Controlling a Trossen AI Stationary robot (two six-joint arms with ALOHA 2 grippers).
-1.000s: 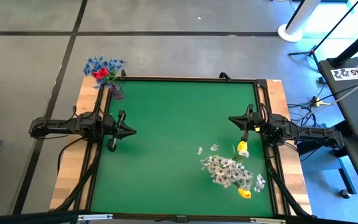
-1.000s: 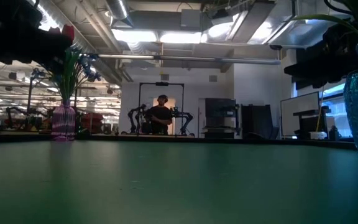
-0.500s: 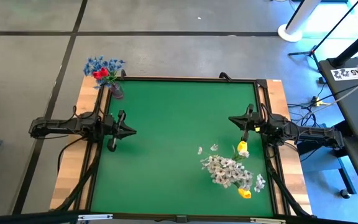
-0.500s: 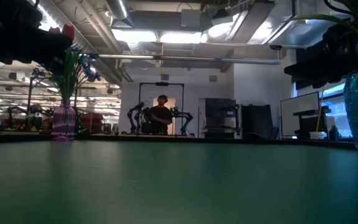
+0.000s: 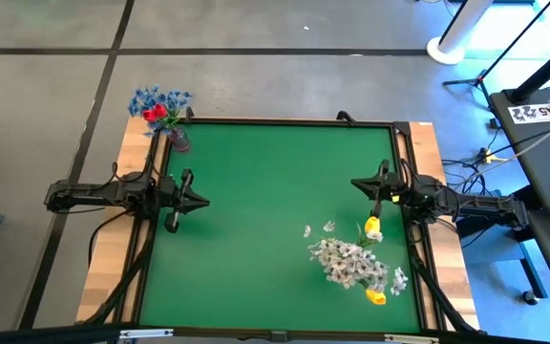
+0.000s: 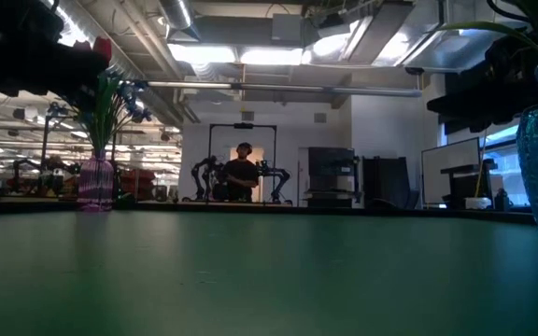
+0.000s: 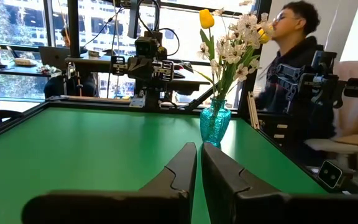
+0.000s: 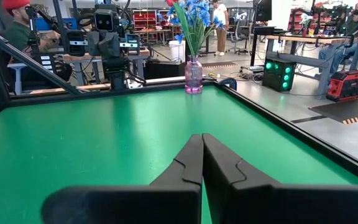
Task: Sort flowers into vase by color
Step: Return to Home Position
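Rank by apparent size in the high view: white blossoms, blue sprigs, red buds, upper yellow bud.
1. white blossoms
2. blue sprigs
3. red buds and upper yellow bud: look alike, unranked

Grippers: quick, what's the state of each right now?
Left gripper: shut, empty, over the left side of the table.
Right gripper: shut, empty, over the right side.

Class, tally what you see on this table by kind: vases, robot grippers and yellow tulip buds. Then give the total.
2 vases: pink vase, blue vase
2 grippers: left gripper, right gripper
2 yellow tulip buds
Total: 6
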